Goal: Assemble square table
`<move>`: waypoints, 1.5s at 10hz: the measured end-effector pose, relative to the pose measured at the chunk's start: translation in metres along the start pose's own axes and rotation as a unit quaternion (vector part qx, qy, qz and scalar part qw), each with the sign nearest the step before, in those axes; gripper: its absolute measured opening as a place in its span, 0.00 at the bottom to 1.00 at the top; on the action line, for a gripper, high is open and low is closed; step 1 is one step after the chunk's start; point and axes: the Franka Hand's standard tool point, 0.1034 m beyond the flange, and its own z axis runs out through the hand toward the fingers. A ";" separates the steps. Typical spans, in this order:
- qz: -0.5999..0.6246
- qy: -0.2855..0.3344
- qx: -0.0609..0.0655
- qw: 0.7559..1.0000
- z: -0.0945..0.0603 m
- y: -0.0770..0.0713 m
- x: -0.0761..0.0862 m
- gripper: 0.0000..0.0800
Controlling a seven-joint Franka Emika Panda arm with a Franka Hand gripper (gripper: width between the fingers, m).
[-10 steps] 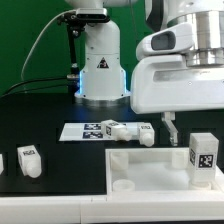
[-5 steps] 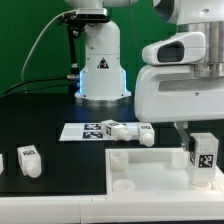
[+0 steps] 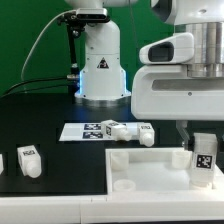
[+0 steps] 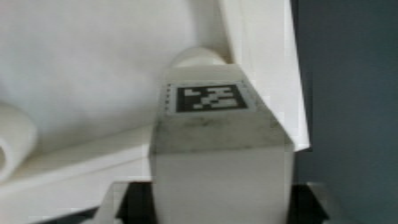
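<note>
The square table top [image 3: 150, 168] lies flat at the front, white with a raised rim. My gripper [image 3: 200, 138] is over its corner on the exterior view's right, shut on a chunky white leg [image 3: 203, 160] that stands upright there with its tag facing out. In the wrist view the leg [image 4: 217, 130] fills the middle, its tag toward the camera. The dark fingers [image 4: 135, 203] press it from both sides, and the table top [image 4: 80, 90] lies beneath. My gripper [image 4: 217, 205] holds the leg's near end.
Another tagged leg [image 3: 29, 161] lies on the black table at the exterior view's left. Two more legs [image 3: 122, 130] lie on and beside the marker board [image 3: 82, 130] behind the top. The robot base [image 3: 100, 65] stands at the back.
My hand has turned, over the leg at the top's corner. The leg now shows narrower, turned a little.
</note>
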 end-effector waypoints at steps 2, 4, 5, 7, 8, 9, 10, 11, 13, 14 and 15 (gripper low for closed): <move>0.188 -0.012 0.000 0.982 0.000 0.006 0.000 0.36; 0.351 -0.032 0.006 0.936 0.001 0.011 -0.001 0.36; 0.422 -0.041 0.006 0.906 0.001 0.013 -0.002 0.36; 0.473 -0.045 0.002 0.880 0.001 0.014 -0.002 0.36; 0.460 -0.045 0.003 0.887 0.001 0.014 -0.002 0.36; 0.414 -0.043 0.002 0.909 0.001 0.012 -0.003 0.48; 0.321 -0.040 0.004 0.946 -0.003 0.006 -0.007 0.74; 0.232 -0.041 0.011 0.972 -0.005 -0.001 -0.011 0.74; 0.154 -0.042 0.016 0.987 -0.005 -0.005 -0.014 0.79; 0.125 -0.042 0.017 0.991 -0.005 -0.004 -0.014 0.81; 0.054 -0.036 0.014 0.998 -0.006 -0.004 -0.012 0.81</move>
